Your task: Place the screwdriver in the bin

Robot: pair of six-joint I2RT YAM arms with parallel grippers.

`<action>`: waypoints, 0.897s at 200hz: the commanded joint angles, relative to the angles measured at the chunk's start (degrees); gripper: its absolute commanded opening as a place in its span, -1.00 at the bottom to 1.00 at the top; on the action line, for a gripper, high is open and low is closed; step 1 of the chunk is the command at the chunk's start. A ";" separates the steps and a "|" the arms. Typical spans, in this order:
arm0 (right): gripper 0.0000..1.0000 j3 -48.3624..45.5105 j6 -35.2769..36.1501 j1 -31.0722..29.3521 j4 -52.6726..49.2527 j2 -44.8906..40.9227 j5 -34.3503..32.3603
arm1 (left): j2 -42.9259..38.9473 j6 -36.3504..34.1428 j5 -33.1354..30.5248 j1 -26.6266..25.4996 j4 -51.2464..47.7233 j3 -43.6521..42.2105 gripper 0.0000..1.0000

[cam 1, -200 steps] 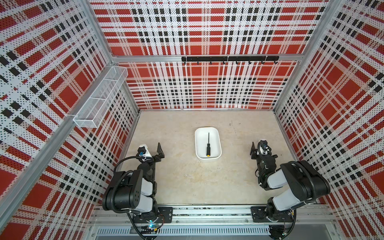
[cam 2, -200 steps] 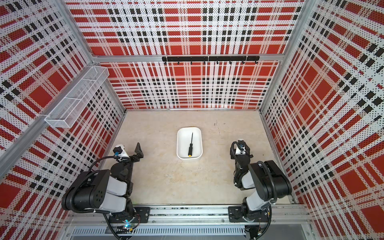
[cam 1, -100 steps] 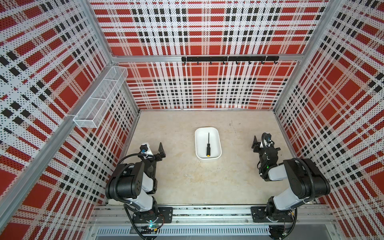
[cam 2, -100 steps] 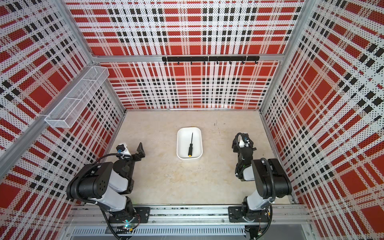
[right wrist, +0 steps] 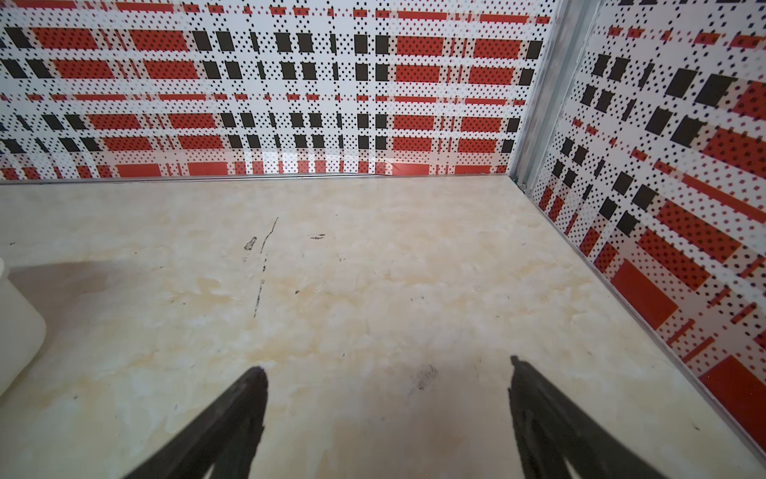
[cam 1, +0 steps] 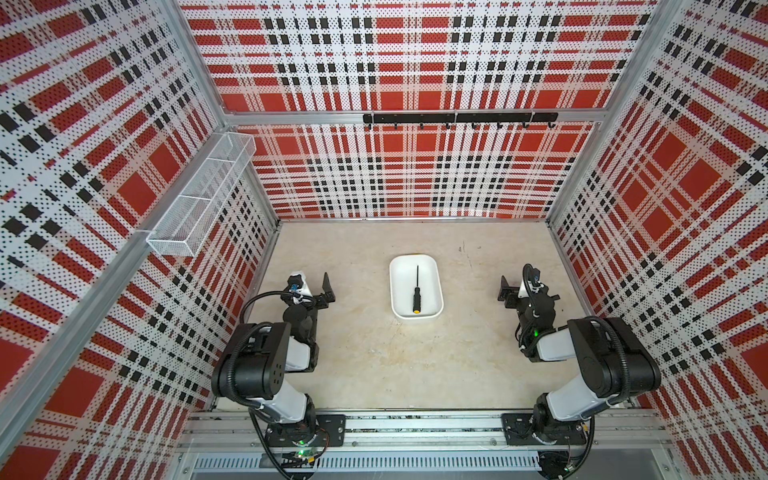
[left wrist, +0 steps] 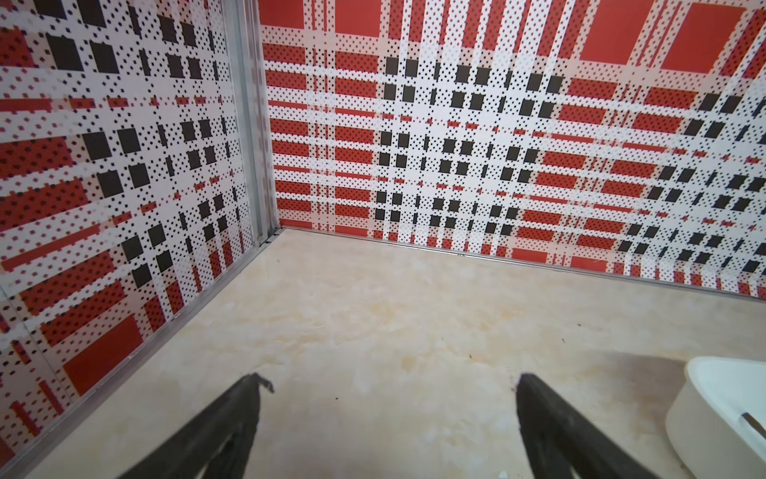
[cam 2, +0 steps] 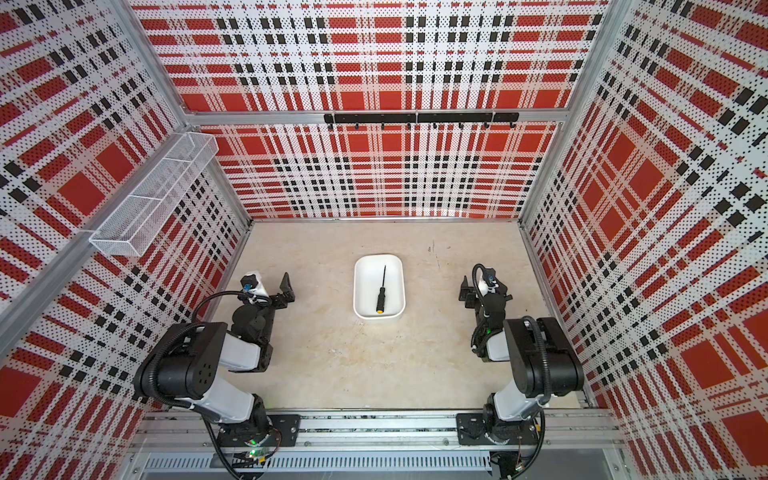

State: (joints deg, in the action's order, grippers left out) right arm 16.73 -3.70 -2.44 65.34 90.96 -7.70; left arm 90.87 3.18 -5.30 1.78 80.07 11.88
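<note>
In both top views the shallow white rectangular plastic bin [cam 1: 400, 286] [cam 2: 362, 286] sits on the beige mottled tabletop [cam 1: 374, 357], about midway between the two arms. The slim screwdriver with a black ribbed handle and yellow-orange end cap [cam 1: 416, 293] [cam 2: 381, 293] lies flat inside the bin along its length, thin shaft pointing far and cap toward the near wall. The left gripper [cam 1: 312, 287] sits low on the left, well apart from the bin. The right gripper [cam 1: 519, 289] sits on the right, also well apart from it. A long white wire mesh basket [cam 1: 199, 195] hangs on the left plaid wall, and a black hook rail [cam 1: 457, 118] runs across the far wall.

In the left wrist view the left gripper [left wrist: 391, 379] has its two black fingers spread wide over bare tabletop. A corner of the bin [left wrist: 725, 406] shows to one side, with a bit of dark shaft [left wrist: 754, 423] inside it.

In the right wrist view the right gripper [right wrist: 386, 367] likewise has its jaws spread wide over bare, scuffed tabletop. One rounded corner of the bin [right wrist: 16, 327] shows at the edge.
</note>
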 commanded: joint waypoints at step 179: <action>1.00 0.11 0.21 0.42 0.62 -0.90 0.34 | -0.61 -1.18 -1.43 -0.38 0.19 0.07 0.96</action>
State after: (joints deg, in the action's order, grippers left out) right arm 16.73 -3.86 -2.44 65.21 90.96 -7.66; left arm 90.85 2.87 -6.33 1.56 79.46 11.88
